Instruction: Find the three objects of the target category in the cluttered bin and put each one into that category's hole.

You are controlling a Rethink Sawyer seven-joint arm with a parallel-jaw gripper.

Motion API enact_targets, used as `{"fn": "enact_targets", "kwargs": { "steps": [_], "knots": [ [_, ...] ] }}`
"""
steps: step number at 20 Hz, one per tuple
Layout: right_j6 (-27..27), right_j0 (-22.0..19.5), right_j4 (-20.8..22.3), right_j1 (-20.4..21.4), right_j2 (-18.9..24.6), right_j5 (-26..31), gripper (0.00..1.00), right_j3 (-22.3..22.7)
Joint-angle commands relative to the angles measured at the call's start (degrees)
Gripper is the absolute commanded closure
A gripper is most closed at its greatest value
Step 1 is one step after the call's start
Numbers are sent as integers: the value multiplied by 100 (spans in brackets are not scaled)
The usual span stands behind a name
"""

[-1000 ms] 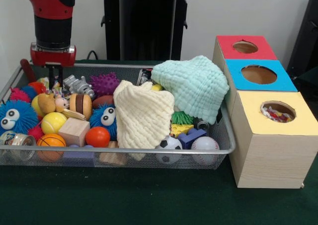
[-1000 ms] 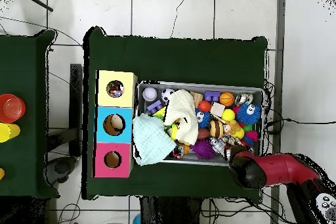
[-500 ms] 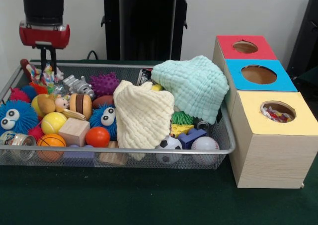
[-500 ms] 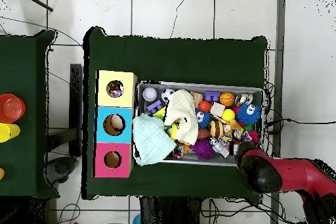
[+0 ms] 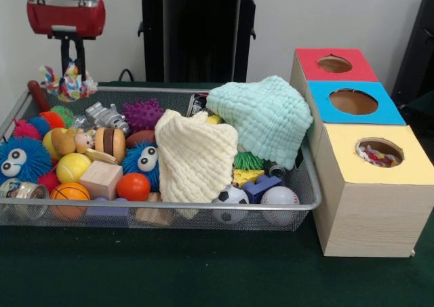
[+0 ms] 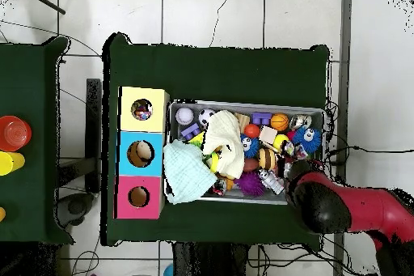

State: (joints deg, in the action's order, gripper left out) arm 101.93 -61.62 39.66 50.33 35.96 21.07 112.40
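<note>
Front view: a multicoloured cloth toy is held clamped between the closed fingers of the gripper, raised above the wire bin at its ten o'clock corner. Overhead view: the bin's four o'clock corner is covered by the arm; the toy is hidden.

wire-mesh bin, wood-grain box, waffle-knit cloths

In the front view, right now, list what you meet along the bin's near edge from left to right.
Glass jar → basketball → orange ball → soccer ball → baseball → yellow-topped box.
</note>
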Motion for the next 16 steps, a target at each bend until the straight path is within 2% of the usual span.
{"fn": "enact_targets", "kwargs": {
  "steps": [1, 6, 11, 16],
  "knots": [
    [-324, 251, -417, 289, 651, 370, 100, 311],
    [-110, 279, -618, 255, 880, 41, 100, 469],
    [251, 472, -919, 477, 983, -169, 100, 587],
    [647, 918, -1096, 720, 751, -366, 100, 525]
  ]
}}
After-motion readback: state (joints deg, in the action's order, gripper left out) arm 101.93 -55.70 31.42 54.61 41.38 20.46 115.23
